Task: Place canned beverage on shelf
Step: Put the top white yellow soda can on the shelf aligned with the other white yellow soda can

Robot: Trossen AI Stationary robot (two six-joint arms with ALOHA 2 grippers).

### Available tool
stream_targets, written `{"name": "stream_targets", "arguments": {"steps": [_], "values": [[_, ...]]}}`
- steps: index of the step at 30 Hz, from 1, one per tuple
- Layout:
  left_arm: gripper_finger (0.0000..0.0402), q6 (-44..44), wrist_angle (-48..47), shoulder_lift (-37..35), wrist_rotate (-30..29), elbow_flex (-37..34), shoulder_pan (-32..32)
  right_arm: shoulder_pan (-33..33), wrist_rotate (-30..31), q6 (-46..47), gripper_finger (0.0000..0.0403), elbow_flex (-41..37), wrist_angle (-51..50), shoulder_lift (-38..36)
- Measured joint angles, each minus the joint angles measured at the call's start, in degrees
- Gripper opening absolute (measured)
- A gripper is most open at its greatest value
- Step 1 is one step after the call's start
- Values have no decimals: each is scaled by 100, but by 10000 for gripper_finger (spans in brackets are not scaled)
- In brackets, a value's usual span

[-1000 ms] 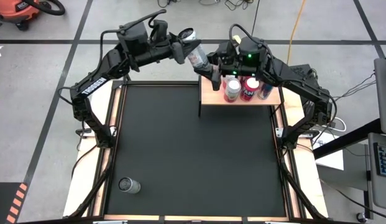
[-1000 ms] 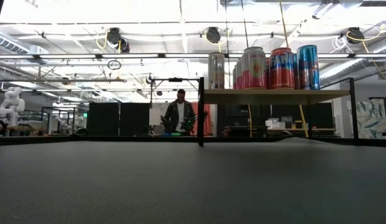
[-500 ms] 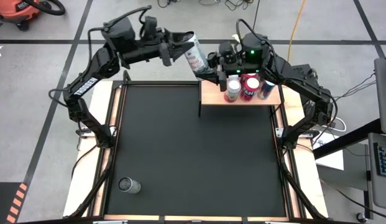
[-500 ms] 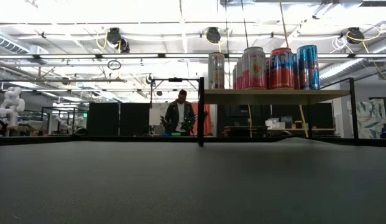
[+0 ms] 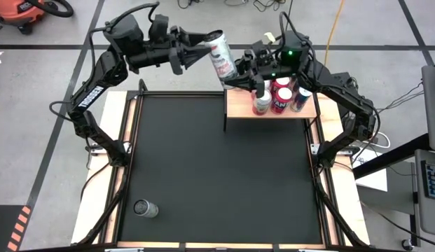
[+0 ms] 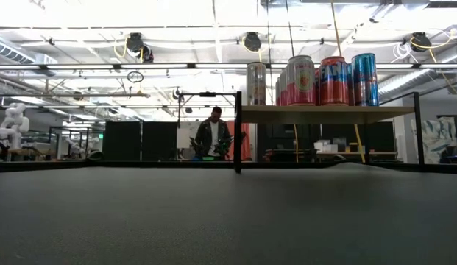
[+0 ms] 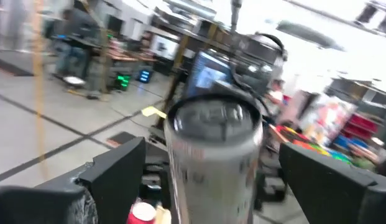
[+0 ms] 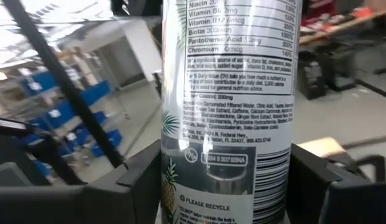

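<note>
The right claw [image 5: 232, 78] is clamped on the lower part of a white can [image 5: 219, 54], fingers [image 8: 140, 180] against its printed sides. The can leans in the air just off the shelf's [image 5: 238, 108] left end. The left claw [image 5: 203, 52] stands at the can's top, fingers [image 7: 115, 171] spread wide apart and clear of it. Behind the right claw, at least six cans [image 5: 277, 98] stand on the shelf. Far off, near the table's [image 5: 217, 175] front-left corner, lies another can [image 5: 145, 208].
</note>
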Motion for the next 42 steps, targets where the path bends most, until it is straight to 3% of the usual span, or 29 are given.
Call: {"name": "stream_targets", "arguments": {"steps": [5, 20, 33, 42], "values": [[371, 201, 230, 9, 704, 0, 33, 7, -435, 187, 229, 0, 282, -2], [366, 287, 931, 376, 1155, -9, -4, 17, -465, 197, 230, 0, 283, -2], [286, 305, 1140, 437, 1309, -9, 92, 17, -480, 198, 230, 7, 267, -2], [255, 303, 1109, 441, 1482, -9, 153, 17, -463, 218, 232, 7, 240, -2]]}}
